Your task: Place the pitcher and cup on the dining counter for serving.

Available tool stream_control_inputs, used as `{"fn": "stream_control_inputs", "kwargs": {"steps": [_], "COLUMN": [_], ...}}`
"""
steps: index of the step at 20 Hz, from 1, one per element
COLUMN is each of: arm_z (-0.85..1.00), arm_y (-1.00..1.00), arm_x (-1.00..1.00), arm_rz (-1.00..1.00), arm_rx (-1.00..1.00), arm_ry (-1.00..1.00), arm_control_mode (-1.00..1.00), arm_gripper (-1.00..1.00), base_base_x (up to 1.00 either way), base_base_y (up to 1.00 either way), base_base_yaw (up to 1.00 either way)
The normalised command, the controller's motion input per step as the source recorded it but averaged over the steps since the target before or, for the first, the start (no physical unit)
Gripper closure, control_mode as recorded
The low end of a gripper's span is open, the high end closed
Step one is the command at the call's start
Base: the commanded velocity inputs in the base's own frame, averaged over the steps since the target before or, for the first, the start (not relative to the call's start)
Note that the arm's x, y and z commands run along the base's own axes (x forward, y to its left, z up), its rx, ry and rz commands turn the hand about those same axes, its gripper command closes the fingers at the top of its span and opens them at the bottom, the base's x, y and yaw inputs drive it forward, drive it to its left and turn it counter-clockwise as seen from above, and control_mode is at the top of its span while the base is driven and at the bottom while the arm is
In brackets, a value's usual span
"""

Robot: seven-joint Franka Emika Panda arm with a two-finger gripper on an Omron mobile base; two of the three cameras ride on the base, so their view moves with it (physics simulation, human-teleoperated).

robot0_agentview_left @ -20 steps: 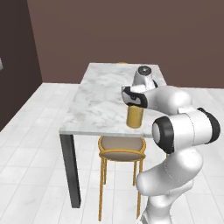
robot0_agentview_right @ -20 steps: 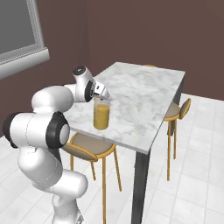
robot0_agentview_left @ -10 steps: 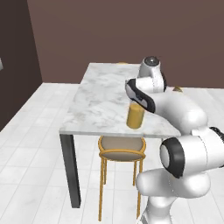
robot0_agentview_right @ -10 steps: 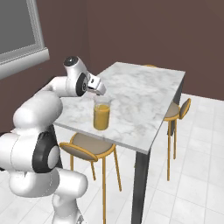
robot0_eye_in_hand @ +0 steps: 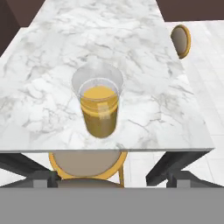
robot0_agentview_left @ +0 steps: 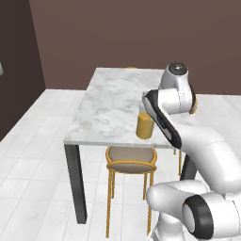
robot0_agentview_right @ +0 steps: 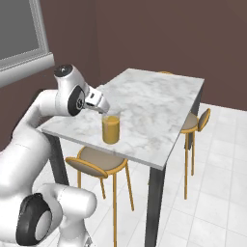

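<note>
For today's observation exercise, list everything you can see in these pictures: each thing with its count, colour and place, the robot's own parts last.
pitcher: one, clear with orange liquid, upright near the dining counter's near edge.
dining counter: one, white grey-veined marble top, dark legs, on the tiled floor.
stools: at least two, yellow-orange frames; one tucked under the near edge, one at the side.
floor: white tiles.
walls: dark brown.
arm: white, dark joints.
gripper: open, drawn back above the pitcher, holding nothing.

The light is even and soft in all views, the white desk (robot0_agentview_left: 110, 106) is bright against dark walls, shadows are very faint, and the pictures are sharp without glare or blur.
</note>
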Motion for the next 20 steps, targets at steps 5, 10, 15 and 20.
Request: {"fn": "stream_control_inputs", "kwargs": {"steps": [5,10,15,20], "arm_z": [-0.03,0.00,0.00,0.00], "arm_y": [-0.03,0.00,0.00,0.00], "arm_x": [-0.99,-0.32,-0.31,0.00], "arm_rz": [0.00,0.00,-0.02,0.00], "arm_rx": [0.01,0.00,0.00,0.00], "arm_ry": [-0.04,0.00,0.00,0.00], "arm_control_mode": [-1.00,-1.00,1.00,1.00], "arm_gripper": [-1.00,-1.00,-1.00,-1.00], "base_base_x": [0.00,0.00,-0.35,-0.91], "base_base_y": [0.00,0.00,0.00,0.00], "base_base_yaw": [0.00,0.00,-0.08,-0.44]}}
